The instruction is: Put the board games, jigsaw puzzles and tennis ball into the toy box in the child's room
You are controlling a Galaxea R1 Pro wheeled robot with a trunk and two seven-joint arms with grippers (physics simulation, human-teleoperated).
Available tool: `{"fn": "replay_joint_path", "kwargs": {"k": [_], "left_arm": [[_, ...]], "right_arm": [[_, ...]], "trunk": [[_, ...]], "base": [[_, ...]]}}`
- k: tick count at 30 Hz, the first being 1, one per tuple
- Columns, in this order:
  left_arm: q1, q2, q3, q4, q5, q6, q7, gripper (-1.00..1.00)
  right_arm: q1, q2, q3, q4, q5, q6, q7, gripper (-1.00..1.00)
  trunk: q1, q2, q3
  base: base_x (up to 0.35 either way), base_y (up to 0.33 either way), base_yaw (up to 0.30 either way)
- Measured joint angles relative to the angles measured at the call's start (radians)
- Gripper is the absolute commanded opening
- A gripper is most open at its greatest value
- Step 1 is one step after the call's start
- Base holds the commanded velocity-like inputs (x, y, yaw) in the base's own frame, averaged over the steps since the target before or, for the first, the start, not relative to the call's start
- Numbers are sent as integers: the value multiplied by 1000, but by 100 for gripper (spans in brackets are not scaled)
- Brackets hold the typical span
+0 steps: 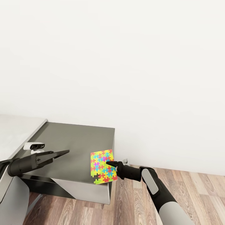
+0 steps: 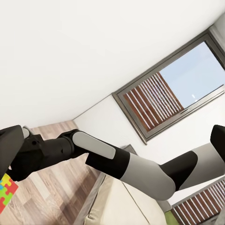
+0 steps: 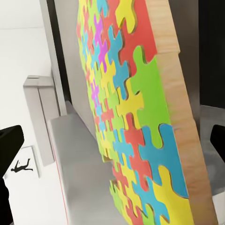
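White wall (image 1: 125, 56): plain, fills the upper part of the head view behind the table.

Wood-plank floor (image 1: 131, 203): brown boards, to the right of and below the table.

Table (image 1: 75, 140): dark grey top on white slanted panels, joined at its left to a pale grey top (image 1: 15, 131).

Window (image 2: 173, 89): dark frame with slatted blind, seen from the left wrist.

Right arm (image 1: 162, 193): grey and black, reaching in from the lower right toward the table's right front corner.

Left arm (image 1: 22, 165): black, held over the table's left front edge.

Jigsaw puzzle (image 1: 103, 166): thin flat panel, yellow, pink, blue, green and red interlocking pattern, lying on the dark top at the right front corner, its front edge slightly over the table edge. From the right wrist its patterned face (image 3: 126, 117) and wood-coloured edge sit between the two dark fingertips, which stand wide apart at either side and are not closed on it.

Right gripper (image 1: 110, 163): tip over the panel's right half; jaws spread, holding nothing.

Left gripper (image 1: 64, 152): well apart from the puzzle, fingers spread wide apart, empty.
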Motion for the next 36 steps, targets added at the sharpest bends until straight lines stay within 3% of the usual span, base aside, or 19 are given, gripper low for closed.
{"fn": "replay_joint_path", "kwargs": {"k": [1, 6, 7, 10, 36], "left_arm": [[0, 0, 0, 0, 0, 0, 0, 100], [0, 1, 0, 0, 0, 0, 0, 100], [0, 2, 1, 0, 2, 0, -1, 100], [0, 4, 1, 1, 5, 0, -1, 100], [0, 6, 0, 12, -4, 7, 3, 100]], "right_arm": [[0, 0, 0, 0, 0, 0, 0, -100], [0, 0, 0, 1, 23, -7, 0, -100], [0, 0, 0, 0, -6, 2, 2, -100], [0, -1, 0, 0, -2, 2, 2, -100], [0, -14, -1, -1, 3, -4, -7, -100]], "trunk": [[0, 0, 0], [0, 0, 0], [0, 0, 0], [0, 0, 0], [-100, 182, 81]], "base": [[-2, 5, 0], [-1, 2, 0], [0, 0, 0], [0, 0, 0], [0, 0, 0]]}}
